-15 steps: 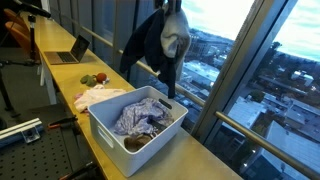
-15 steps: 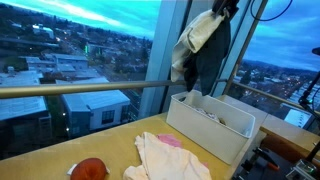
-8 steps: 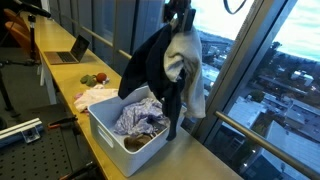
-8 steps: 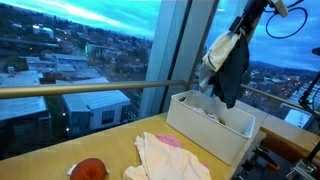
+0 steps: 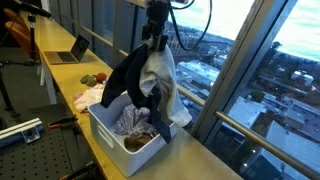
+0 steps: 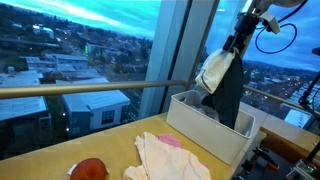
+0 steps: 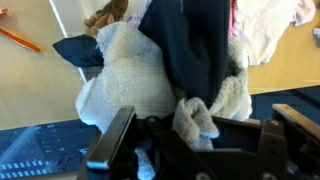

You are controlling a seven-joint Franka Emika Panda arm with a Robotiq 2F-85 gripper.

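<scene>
Fingers pinched shut on the dark and white garment; it hangs over the white bin, hem dipping inside, not yet released; pale cloth lies on the worktop.

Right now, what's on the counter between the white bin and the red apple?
A crumpled cream-and-pink cloth lies between the white bin and the red apple. Both exterior views show it.

Dim bluish window daylight, soft blur
</scene>
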